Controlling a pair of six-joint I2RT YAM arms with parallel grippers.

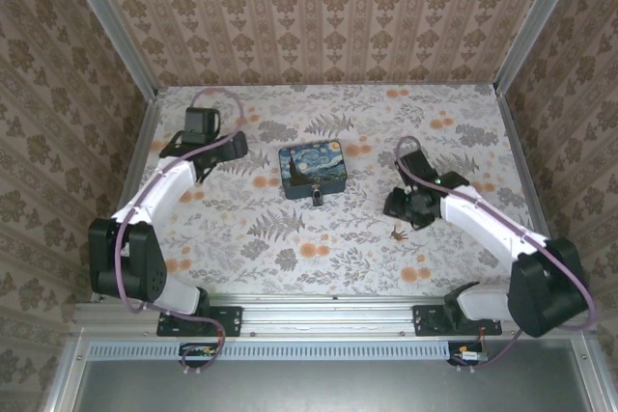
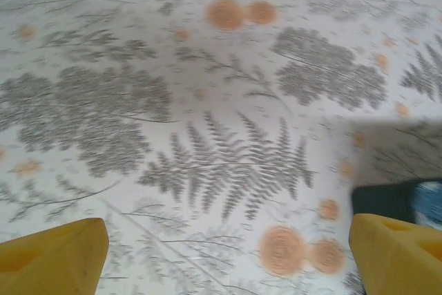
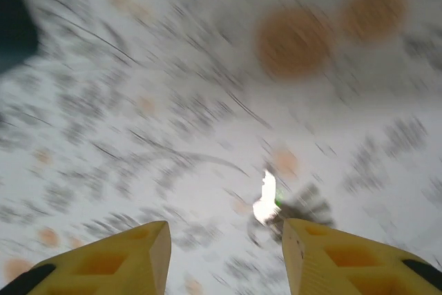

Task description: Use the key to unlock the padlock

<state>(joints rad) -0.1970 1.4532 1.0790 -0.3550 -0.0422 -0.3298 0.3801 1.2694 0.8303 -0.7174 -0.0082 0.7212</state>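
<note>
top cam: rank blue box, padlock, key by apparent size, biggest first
1. blue box: largest by far.
2/3. padlock, at the box's near edge, and key: both tiny and about alike. The key spreads a bit wider but is spindly, so I won't rank them.

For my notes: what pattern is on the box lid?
Dark blue swirls on the box, clearest from the top camera.

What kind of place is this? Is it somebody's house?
Probably a robot test booth, not a house. The left arm and right arm are bolted to a metal rail at the near edge, and papered walls box in the flowery table.
</note>
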